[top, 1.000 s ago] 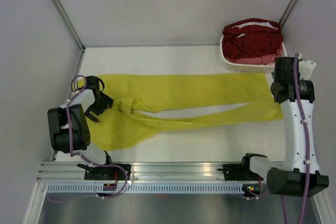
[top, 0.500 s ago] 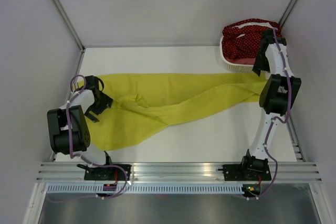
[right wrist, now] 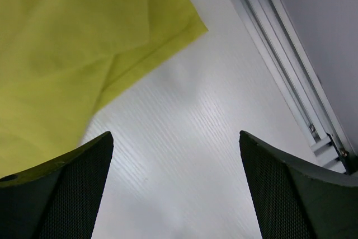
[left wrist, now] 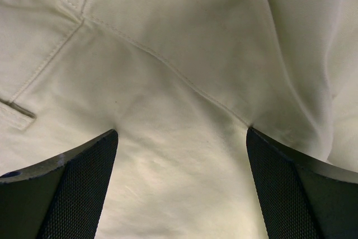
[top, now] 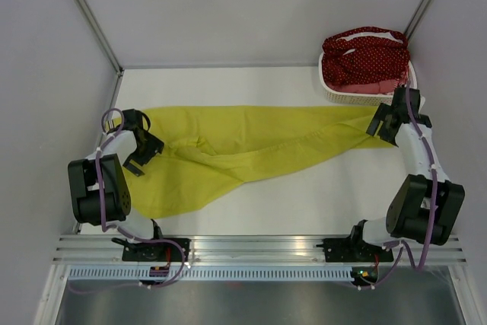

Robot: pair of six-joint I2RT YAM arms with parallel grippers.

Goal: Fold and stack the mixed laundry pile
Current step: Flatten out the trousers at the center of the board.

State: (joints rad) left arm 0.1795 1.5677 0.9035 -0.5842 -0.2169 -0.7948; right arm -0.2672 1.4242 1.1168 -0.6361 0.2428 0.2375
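Note:
The yellow-green garment (top: 251, 138), a pair of trousers, lies flat across the table with one leg folded over the other. My left gripper (top: 143, 156) hovers open over its waist end. In the left wrist view the cloth (left wrist: 179, 82) with its seams fills the frame between the spread fingers (left wrist: 72, 194). My right gripper (top: 382, 124) stands open just past the leg ends, holding nothing. Its own view shows the leg hem (right wrist: 72, 43) at upper left and bare table between the fingers (right wrist: 291, 194). The dark red white-dotted cloth (top: 364, 57) is heaped in the basket.
A white perforated basket (top: 346, 95) stands at the back right corner, close behind my right gripper. A metal rail (right wrist: 279, 54) runs along the table's right edge. Grey walls close in the table on the left, back and right.
My right gripper carried the near trouser leg back over the far one, opened and let it go, then drew back towards the leg ends. The left gripper has not moved.

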